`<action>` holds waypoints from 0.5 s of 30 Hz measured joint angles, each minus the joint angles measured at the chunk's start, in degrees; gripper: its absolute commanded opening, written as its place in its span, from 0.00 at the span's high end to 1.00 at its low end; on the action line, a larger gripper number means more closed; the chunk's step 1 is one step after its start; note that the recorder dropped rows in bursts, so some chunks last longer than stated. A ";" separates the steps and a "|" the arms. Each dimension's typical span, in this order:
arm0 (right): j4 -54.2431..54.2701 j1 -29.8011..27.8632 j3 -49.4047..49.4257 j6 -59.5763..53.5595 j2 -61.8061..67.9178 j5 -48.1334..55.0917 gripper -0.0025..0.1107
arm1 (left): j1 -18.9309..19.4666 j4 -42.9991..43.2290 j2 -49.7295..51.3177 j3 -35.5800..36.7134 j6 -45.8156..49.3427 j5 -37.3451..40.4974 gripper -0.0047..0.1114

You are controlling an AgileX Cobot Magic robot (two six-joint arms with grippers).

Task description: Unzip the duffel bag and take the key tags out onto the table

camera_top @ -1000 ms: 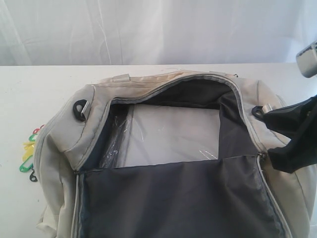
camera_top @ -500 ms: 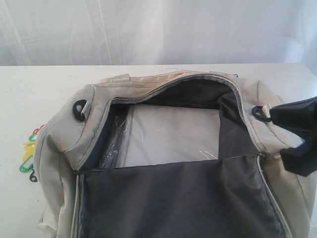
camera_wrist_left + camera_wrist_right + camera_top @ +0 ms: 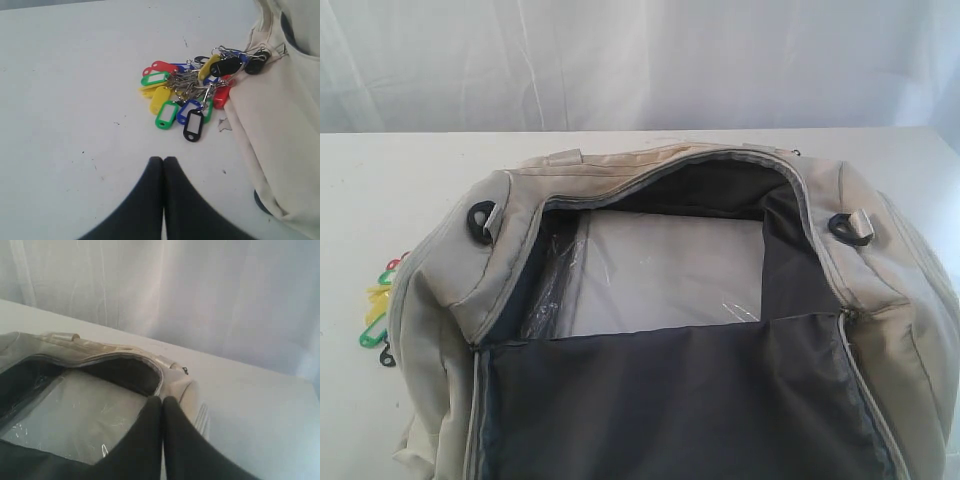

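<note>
The cream duffel bag (image 3: 520, 205) lies unzipped on the white table (image 3: 380, 190), its dark grey flap folded toward the front and a pale plastic-covered base showing inside. The key tags (image 3: 375, 310) lie in a coloured bunch on the table beside the bag's left end. In the left wrist view the key tags (image 3: 187, 95) rest against the bag's side (image 3: 280, 130), and my left gripper (image 3: 163, 160) is shut and empty a short way from them. My right gripper (image 3: 163, 399) is shut and empty off to the right, away from the bag's open mouth (image 3: 125, 372). Neither gripper shows in the exterior view.
A white curtain (image 3: 640, 60) hangs behind the table's far edge. Bare white tabletop (image 3: 75, 100) stretches away from the key tags on the side opposite the bag. The bag's black strap rings (image 3: 480, 220) sit at both ends.
The right arm, which hung over the bag's right end, has drawn off to the right and left the exterior view. The bag and key tags have not moved.
</note>
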 measured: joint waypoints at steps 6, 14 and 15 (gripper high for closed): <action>0.00 -0.33 0.30 0.00 -1.66 -0.13 0.98 | 0.00 0.00 0.00 0.00 0.00 0.00 0.96; 0.00 -0.33 8.79 0.24 -9.09 -0.66 0.98 | 0.00 0.00 0.00 0.00 0.00 0.00 0.96; 0.00 -0.33 10.70 0.36 -10.88 -0.78 0.98 | 0.00 0.00 0.00 0.00 0.00 0.00 0.96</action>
